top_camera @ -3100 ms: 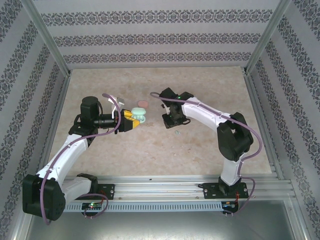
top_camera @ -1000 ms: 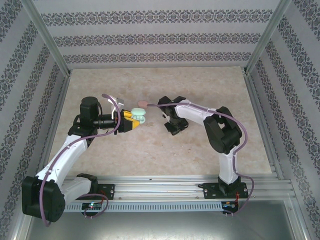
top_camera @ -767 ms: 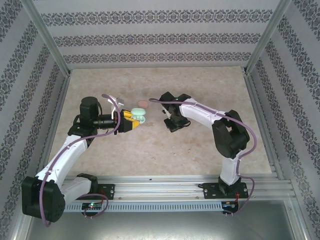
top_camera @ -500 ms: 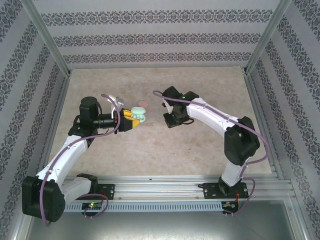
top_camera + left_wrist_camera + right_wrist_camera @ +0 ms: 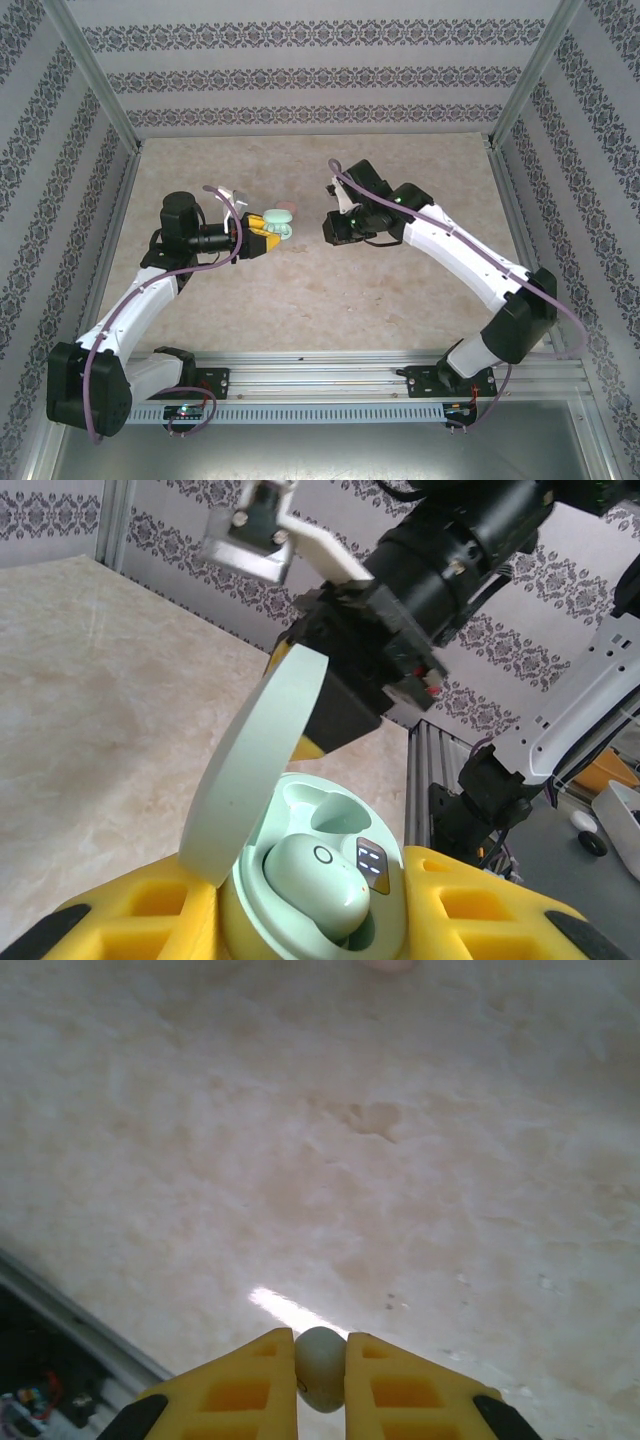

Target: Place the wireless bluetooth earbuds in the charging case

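Right end effector point(image 5: 320, 1360) risen, pinching earbud point(image 5: 320, 1370); left end effector point(image 5: 264, 237) grips open case point(image 5: 335, 885) near pink case point(image 5: 286, 208)

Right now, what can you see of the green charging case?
The green case is a pale, glossy plastic oval, pinched between the yellow pads of the left claw. Its hinged lid stands open, tilted back. One green earbud sits in one well; the other well is empty. A small dark panel sits beside the bud.
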